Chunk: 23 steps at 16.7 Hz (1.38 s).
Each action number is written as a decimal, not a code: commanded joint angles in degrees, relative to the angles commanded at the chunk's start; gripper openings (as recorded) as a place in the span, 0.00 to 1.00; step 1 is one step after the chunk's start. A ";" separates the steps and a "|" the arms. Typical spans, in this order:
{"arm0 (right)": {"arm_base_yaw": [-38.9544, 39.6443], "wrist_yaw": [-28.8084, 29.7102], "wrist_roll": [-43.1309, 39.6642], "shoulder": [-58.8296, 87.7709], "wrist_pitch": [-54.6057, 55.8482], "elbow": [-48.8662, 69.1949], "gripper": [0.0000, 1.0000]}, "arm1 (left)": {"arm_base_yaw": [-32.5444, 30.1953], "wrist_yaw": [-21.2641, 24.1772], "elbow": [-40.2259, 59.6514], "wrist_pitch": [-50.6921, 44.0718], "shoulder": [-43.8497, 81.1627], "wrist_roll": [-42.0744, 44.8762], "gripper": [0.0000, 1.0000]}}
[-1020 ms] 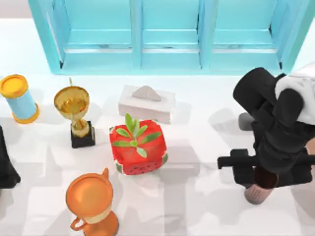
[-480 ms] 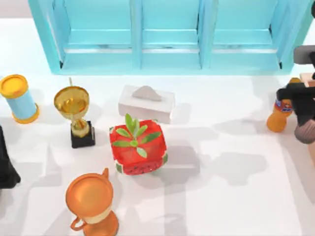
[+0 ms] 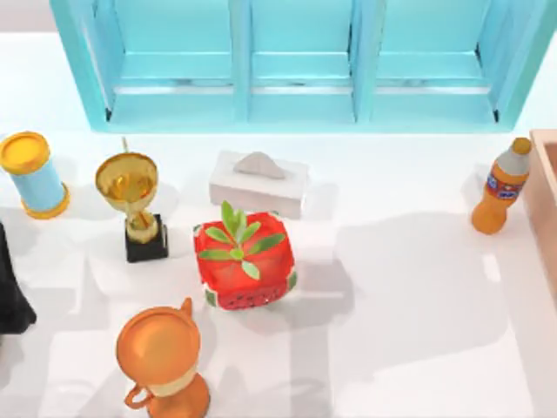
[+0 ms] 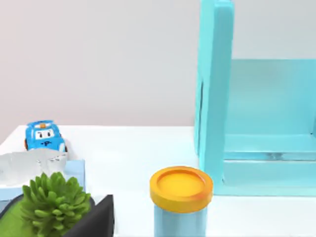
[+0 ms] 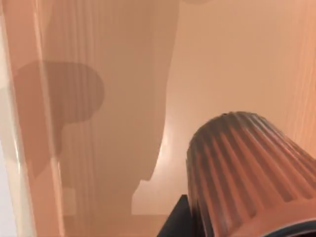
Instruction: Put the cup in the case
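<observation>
The cup [image 5: 242, 163], a brown-mauve ribbed tumbler, hangs close in the right wrist view over the tan inside of the case [image 5: 98, 123]. My right gripper [image 5: 217, 222] is shut on it, and one dark finger [image 5: 173, 219] shows beside the cup's lower side. The cup's shadow falls on the case's inner wall. In the top view the case's tan rim [image 3: 546, 183] lies at the table's right edge. My left arm [image 3: 9, 292] stays parked at the left edge.
A blue cabinet [image 3: 296, 61] spans the back. An orange bottle [image 3: 500, 187] stands just left of the case. A tissue box [image 3: 259, 183], red watermelon box [image 3: 244, 261], gold trophy [image 3: 130, 200], orange trophy [image 3: 165, 357] and yellow-lidded can [image 3: 30, 174] fill the left half.
My right arm carried the cup from the front right of the table out past the right edge of the top view, over the case. The orange bottle is now uncovered.
</observation>
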 joint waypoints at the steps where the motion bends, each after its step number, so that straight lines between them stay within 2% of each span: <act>1: -1.04 0.22 -0.87 -0.14 -0.41 0.56 0.00 | 0.00 0.00 0.00 0.00 0.00 0.00 1.00; 7: -1.22 0.35 -1.06 -0.18 -0.21 0.44 0.00 | 0.00 0.00 0.00 0.00 0.00 0.00 1.00; 15: -1.38 0.32 -1.17 0.11 13.33 -12.68 0.00 | 0.00 0.00 0.00 0.00 0.00 0.00 1.00; 20: -1.41 0.33 -1.17 0.15 14.13 -13.48 0.00 | 0.00 0.00 0.00 0.00 0.00 0.00 1.00; 23: -1.41 0.33 -1.17 0.15 14.13 -13.48 0.23 | 0.00 0.00 0.00 0.00 0.00 0.00 1.00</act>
